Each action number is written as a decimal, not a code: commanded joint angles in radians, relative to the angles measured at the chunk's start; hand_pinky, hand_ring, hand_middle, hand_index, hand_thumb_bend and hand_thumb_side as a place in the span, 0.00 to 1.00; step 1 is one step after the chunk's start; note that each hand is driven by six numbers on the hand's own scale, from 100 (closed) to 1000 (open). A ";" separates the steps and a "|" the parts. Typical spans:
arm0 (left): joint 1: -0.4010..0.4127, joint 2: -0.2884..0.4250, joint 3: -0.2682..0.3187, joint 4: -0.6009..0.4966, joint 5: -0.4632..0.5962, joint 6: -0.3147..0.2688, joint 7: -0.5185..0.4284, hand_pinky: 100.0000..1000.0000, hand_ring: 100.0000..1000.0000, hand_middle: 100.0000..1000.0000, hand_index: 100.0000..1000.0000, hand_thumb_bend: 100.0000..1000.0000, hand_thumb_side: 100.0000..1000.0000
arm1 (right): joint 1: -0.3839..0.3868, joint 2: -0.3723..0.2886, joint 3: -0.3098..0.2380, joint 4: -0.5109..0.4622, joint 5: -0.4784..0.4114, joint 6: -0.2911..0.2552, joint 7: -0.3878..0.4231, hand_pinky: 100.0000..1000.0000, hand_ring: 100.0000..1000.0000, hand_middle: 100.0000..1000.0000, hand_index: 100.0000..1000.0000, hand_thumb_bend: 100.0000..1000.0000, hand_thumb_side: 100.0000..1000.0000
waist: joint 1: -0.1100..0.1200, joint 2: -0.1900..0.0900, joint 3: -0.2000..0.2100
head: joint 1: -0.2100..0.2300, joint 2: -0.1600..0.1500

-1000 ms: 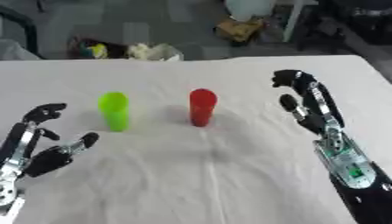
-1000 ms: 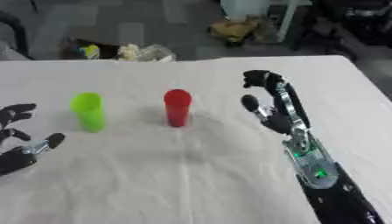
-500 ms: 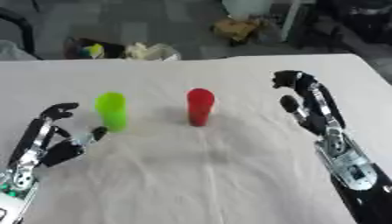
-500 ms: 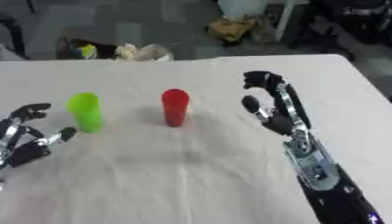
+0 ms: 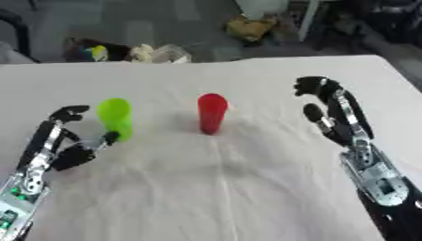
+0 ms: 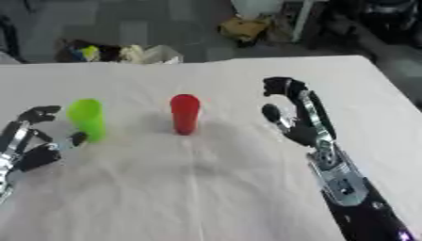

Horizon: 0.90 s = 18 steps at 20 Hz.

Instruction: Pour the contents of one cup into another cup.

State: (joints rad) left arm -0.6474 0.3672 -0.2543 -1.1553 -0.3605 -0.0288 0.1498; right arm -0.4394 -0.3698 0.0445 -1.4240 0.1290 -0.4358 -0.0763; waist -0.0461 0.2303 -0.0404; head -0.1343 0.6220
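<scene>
1. Left hand (image 5: 62,146): fingers (image 5: 72,111) released, cupped just beside the green cup (image 5: 115,117), at its 8 o'clock.
2. Right hand (image 5: 334,117): fingers relaxed, well apart at 3 o'clock of the red cup (image 5: 211,113).
3. Both cups stand upright mid-desk (image 5: 231,188); they look light, stiff and tippy, so grasp mid-wall.

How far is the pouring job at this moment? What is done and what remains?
Nothing looks done: the green cup and the red cup both stand upright on the table, apart. In hand: the left hand is beside the green cup, fingers open, not gripping it. The right hand hangs apart from the red cup. Grasping, lifting and pouring are left.
</scene>
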 commanded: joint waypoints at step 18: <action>-0.081 -0.003 -0.020 0.054 -0.031 -0.022 0.016 0.49 0.81 0.77 0.84 0.57 0.53 | -0.025 -0.002 0.003 -0.023 -0.012 -0.005 0.013 0.75 0.71 0.48 0.72 0.74 0.78 | -0.013 0.010 -0.042 | 0.008 -0.018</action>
State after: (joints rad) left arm -0.7101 0.3598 -0.2728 -1.1007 -0.3873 -0.0483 0.1641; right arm -0.4489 -0.3566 0.0504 -1.4244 0.1244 -0.4384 -0.0680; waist -0.0588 0.2526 -0.0802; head -0.1258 0.6132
